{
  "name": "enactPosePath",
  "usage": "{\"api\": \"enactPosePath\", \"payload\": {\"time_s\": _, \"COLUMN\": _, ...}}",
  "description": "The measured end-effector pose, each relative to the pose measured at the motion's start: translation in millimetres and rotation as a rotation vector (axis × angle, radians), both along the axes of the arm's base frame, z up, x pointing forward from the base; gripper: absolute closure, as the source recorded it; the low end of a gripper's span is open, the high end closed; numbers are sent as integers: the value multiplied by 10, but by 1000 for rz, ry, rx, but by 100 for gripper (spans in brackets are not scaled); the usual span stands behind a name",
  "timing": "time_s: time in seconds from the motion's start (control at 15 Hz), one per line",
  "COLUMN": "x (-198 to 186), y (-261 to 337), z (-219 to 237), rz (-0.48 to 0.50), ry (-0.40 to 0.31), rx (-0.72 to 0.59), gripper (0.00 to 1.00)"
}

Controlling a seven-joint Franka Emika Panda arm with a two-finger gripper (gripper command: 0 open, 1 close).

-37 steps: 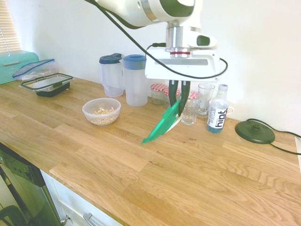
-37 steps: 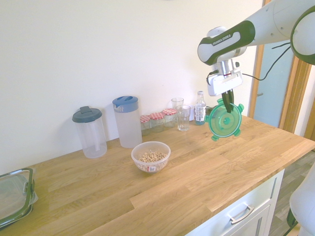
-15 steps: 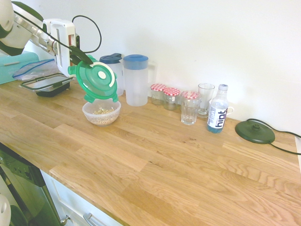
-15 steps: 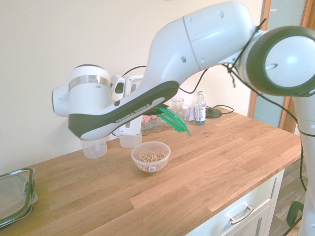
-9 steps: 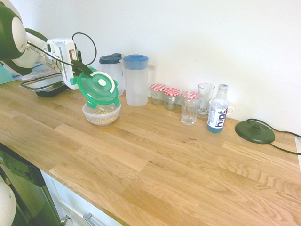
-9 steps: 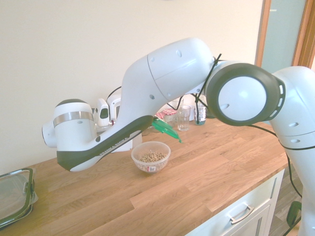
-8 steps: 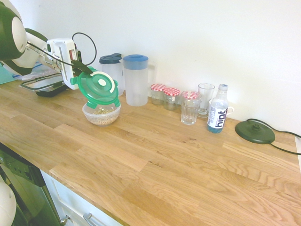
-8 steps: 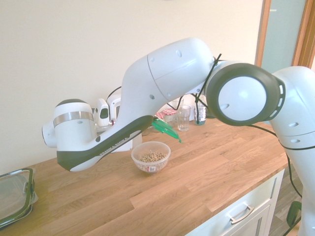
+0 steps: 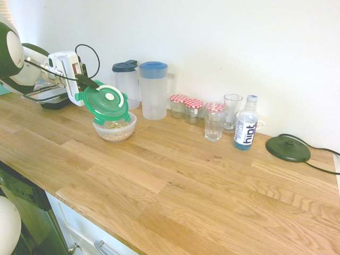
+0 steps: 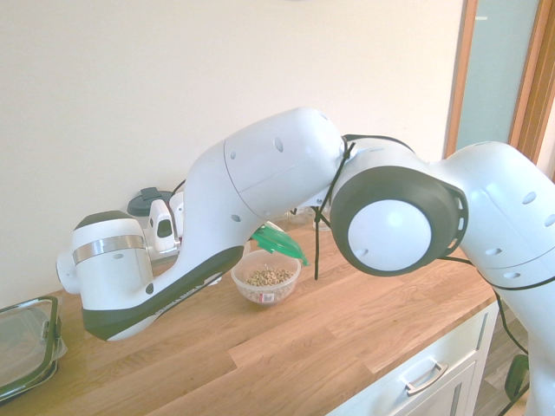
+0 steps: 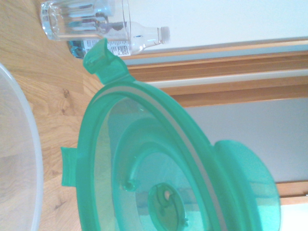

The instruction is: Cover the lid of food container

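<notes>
Your arm reaches in low and nearly level across the counter (image 9: pixel 175 175), and the end effector (image 9: pixel 84 81) points sideways toward the food container (image 9: pixel 115 127). Its dark fingers are pressed together on one edge of the green lid (image 9: pixel 103 101) — you can see them pinching the rim just below the white wrist housing in the first exterior view. The lid hangs tilted, white centre disc facing outward, its lower edge right over the far rim of the bowl; whether it touches that rim you cannot tell. The bowl with its tan cereal bits stands on the wood, in front of the two lidded jugs (image 9: pixel 153 90).

From the second exterior view the bulky white arm covers most of the scene. Only a green sliver of the lid (image 10: pixel 279 243) shows beneath it, above the bowl (image 10: pixel 265 276), and the end effector itself is hidden there. The wrist view gives you the lid's underside (image 11: pixel 159 173) close and large, cut off at the frame's edge, with a pale blurred arc of the bowl rim (image 11: pixel 26 159) beside it; a drinking glass (image 11: pixel 72 19) and a water bottle (image 11: pixel 132 41) lie sideways beyond.

At the left edge of the first exterior view the arm partly hides a black-rimmed rectangular container (image 9: pixel 50 96).
</notes>
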State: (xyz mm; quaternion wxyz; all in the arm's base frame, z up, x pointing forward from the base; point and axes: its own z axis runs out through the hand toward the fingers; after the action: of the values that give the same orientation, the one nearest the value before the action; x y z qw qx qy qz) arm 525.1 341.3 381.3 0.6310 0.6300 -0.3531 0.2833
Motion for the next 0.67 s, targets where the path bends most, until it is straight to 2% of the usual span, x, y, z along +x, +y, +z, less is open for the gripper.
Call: {"api": "enactPosePath", "payload": {"time_s": 0.67, "x": 182, "y": -93, "z": -223, "rz": -21, "ry": 18, "rx": -2, "gripper": 100}}
